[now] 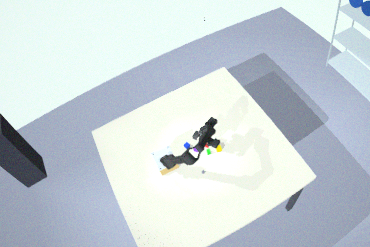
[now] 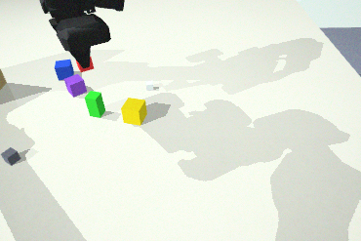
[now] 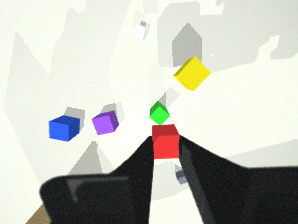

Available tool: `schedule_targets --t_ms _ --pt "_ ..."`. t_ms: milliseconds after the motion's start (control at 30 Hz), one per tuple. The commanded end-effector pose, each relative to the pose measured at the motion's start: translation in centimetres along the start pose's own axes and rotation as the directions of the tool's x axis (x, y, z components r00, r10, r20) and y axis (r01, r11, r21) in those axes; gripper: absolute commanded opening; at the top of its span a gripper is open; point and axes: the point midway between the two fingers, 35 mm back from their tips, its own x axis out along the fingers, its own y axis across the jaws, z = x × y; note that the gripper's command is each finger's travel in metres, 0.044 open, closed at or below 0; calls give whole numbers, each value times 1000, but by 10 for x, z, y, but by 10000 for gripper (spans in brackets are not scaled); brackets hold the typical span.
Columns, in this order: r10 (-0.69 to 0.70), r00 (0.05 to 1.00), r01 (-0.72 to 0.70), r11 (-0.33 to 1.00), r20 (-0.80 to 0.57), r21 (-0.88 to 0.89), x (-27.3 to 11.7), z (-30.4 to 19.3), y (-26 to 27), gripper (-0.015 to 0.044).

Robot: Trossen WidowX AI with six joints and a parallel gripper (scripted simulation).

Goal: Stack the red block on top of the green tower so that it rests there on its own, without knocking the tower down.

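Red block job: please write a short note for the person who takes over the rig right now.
Gripper: shut on the red block, held in the air.
Green tower: upright on the table, between the purple block and the yellow block.
Done: red block picked up and carried near the row of blocks.
Left: line it up over the green tower, lower, release gently, withdraw without bumping the tower.
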Motion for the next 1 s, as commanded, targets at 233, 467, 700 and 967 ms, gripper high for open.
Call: schedule_targets --t_ms 233,467,700,967 --pt "-5 1000 5 1000 -6 -6 32 -2 -1 0" --pt "-6 1000 6 1000 -7 -5 57 -2 -1 0" --pt "-6 1000 6 1000 -7 -5 57 -2 -1 0" --pt "-6 1000 6 1000 -7 -5 57 -2 -1 0"
